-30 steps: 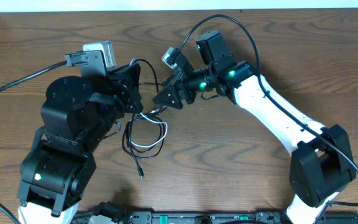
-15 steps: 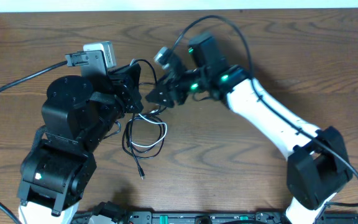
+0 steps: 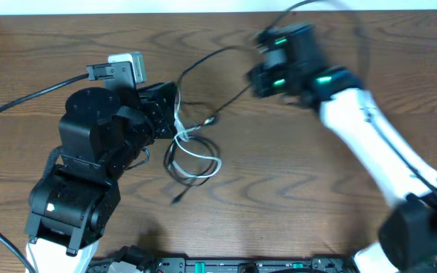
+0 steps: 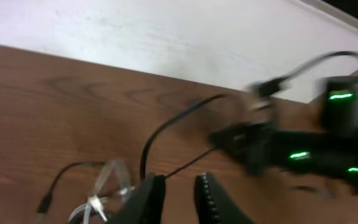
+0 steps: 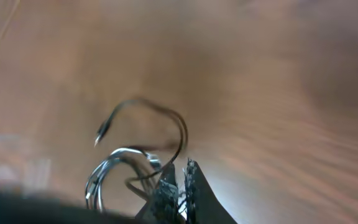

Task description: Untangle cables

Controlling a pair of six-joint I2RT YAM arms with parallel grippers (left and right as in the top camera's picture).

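The white cable [image 3: 207, 165] lies coiled on the wooden table with the black cable [image 3: 226, 102] threaded through it. One black plug end [image 3: 177, 200] rests in front of the coil. My right gripper [image 3: 255, 82], blurred, is off to the coil's right and farther back. In the right wrist view it [image 5: 180, 171] is shut on the black cable [image 5: 179, 124], which runs taut to the white coil [image 5: 107, 165]. My left gripper [image 3: 176, 114] is at the coil's left edge. Its jaws [image 4: 180, 183] stand a little apart over bare wood, beside the black cable [image 4: 166, 124] and the white cable [image 4: 107, 186].
A thick black arm wire [image 3: 21, 100] trails off the left side of the table. A white wall [image 4: 166, 43] borders the table's far edge. The arms' mounting bar [image 3: 241, 265] runs along the front edge.
The right gripper has shut on the black cable and swung back and to the right, pulling it taut and dragging the coil rightward. The left gripper's jaws have parted slightly.
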